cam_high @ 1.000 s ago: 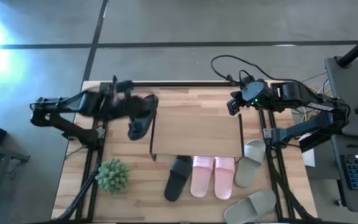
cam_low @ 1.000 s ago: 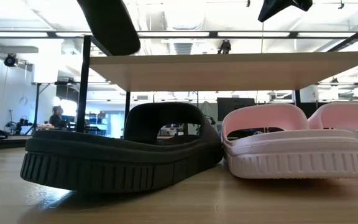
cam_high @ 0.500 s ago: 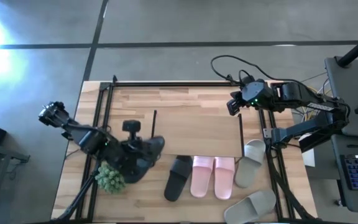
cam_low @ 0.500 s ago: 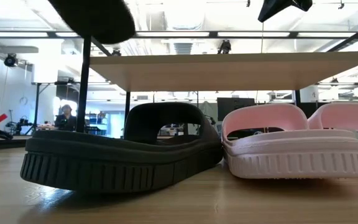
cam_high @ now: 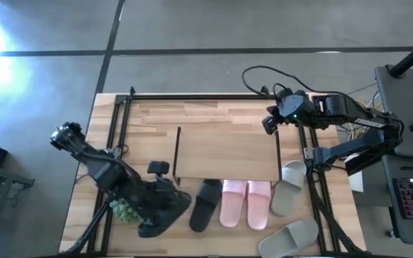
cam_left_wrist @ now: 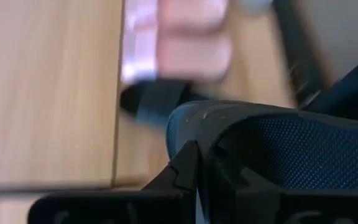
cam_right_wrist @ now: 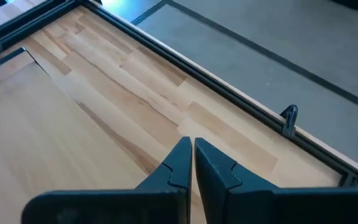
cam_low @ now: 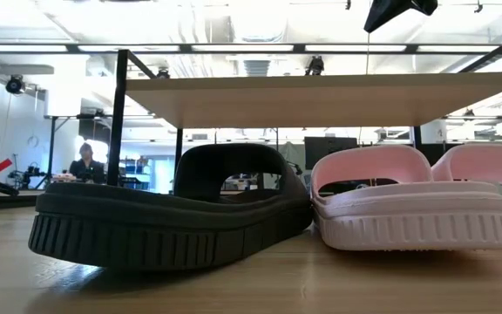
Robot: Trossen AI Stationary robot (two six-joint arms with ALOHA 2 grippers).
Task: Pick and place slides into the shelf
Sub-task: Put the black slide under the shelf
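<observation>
- we see the shelf in the middle of the table, its top bare; under its near edge one black slide and the pink pair sit side by side, toes tucked beneath.
- two grey slides lie off the shelf's right end.
- our left gripper is clamped on the other black slide, beside the plant, just left of the shelved black one.
- our right gripper hangs at the shelf's far right corner, jaws closed, empty.
</observation>
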